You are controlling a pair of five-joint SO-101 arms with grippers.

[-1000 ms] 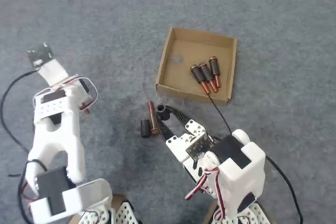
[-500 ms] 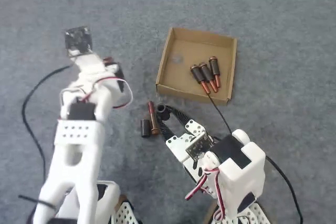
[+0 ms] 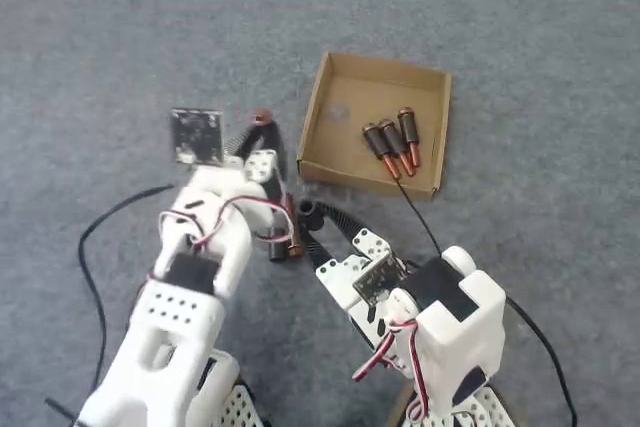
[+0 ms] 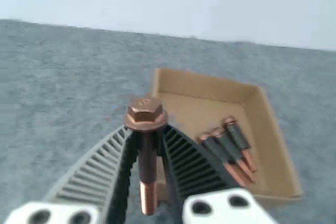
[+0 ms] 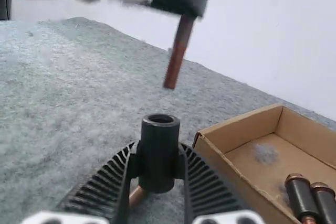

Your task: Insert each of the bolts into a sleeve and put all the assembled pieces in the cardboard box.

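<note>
Left gripper (image 4: 147, 140) clamped on bolt (image 4: 145, 115), head up, thread down, in air at 11 o'clock of right gripper (image 5: 157, 150). Right gripper closed around upright sleeve (image 5: 159, 129), bore up, clear of bolt. Cardboard box (image 3: 350, 102) at 1 o'clock of right gripper, three assembled pieces (image 3: 392, 145) inside. Second bolt (image 3: 295, 244) lying on carpet (image 3: 520, 67) between arms

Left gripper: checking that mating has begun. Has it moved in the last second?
Yes. In the high view the left gripper, holding a bolt, has swung from the far left toward the cardboard box.
</note>
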